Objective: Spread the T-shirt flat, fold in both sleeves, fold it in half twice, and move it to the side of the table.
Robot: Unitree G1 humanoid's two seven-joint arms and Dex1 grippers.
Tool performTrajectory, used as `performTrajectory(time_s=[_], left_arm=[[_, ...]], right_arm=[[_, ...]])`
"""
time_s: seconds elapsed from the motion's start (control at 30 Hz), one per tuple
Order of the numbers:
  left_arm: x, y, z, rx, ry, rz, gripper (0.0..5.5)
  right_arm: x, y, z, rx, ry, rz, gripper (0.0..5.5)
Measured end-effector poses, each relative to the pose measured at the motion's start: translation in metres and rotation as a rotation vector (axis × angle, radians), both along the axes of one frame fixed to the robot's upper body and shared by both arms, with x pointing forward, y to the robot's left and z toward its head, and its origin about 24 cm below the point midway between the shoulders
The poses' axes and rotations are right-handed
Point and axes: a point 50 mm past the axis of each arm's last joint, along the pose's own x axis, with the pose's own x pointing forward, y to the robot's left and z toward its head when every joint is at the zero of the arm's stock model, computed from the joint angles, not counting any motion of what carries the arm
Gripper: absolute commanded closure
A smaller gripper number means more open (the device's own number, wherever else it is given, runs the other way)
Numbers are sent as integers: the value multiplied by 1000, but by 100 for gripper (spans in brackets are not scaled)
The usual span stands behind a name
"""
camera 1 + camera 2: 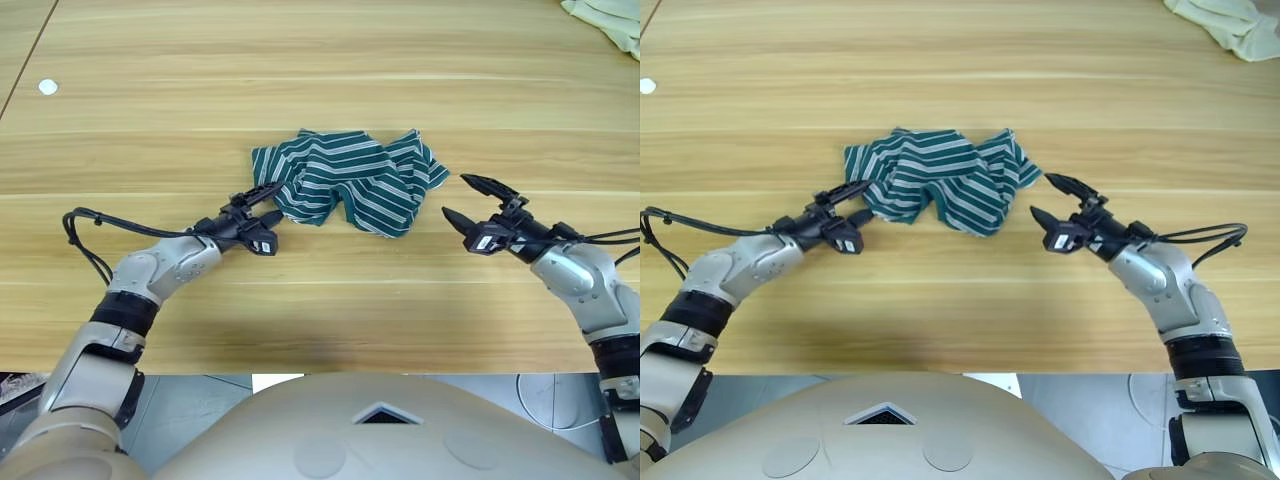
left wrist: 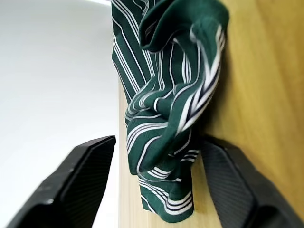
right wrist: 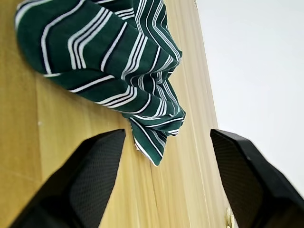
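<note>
Wooden table (image 1: 320, 300), T-shirt (image 1: 350, 185), pale cloth (image 1: 612, 22)

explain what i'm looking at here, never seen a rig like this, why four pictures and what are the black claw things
This is a humanoid robot with two arms, and each arm ends in a black two-finger gripper. These are your "claws".

The two wide pictures come from a stereo camera on the robot's head, looking down over its arms, so they show the same scene twice. The two close-ups come from cameras on the wrists, each looking out between that arm's own fingers.

On the wooden table lies a crumpled green T-shirt with white stripes. The left gripper is open, with an edge of the shirt lying between its fingers, not yet clamped. The right gripper is also open, just beside the shirt's other side, with bare table between them.

Nothing is held. A pale cloth sits at the far right corner, and a small white dot at far left.
</note>
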Motion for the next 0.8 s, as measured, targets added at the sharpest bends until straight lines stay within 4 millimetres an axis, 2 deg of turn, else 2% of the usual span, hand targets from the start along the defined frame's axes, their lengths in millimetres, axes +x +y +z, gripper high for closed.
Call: performTrajectory(time_s=[0.17,0.37,0.57,0.8], left_arm=[[0,1,-1,-8,-6,11,354],[6,2,3,-41,-46,43,460],[6,-1,4,-72,-59,34,547],[5,-1,9,-120,-85,44,547]], right_arm=[[2,3,-1,4,3,11,220],[-9,15,-29,-22,154,77,220],[-9,15,-33,-29,171,91,220],[-5,20,-32,-21,160,123,220]])
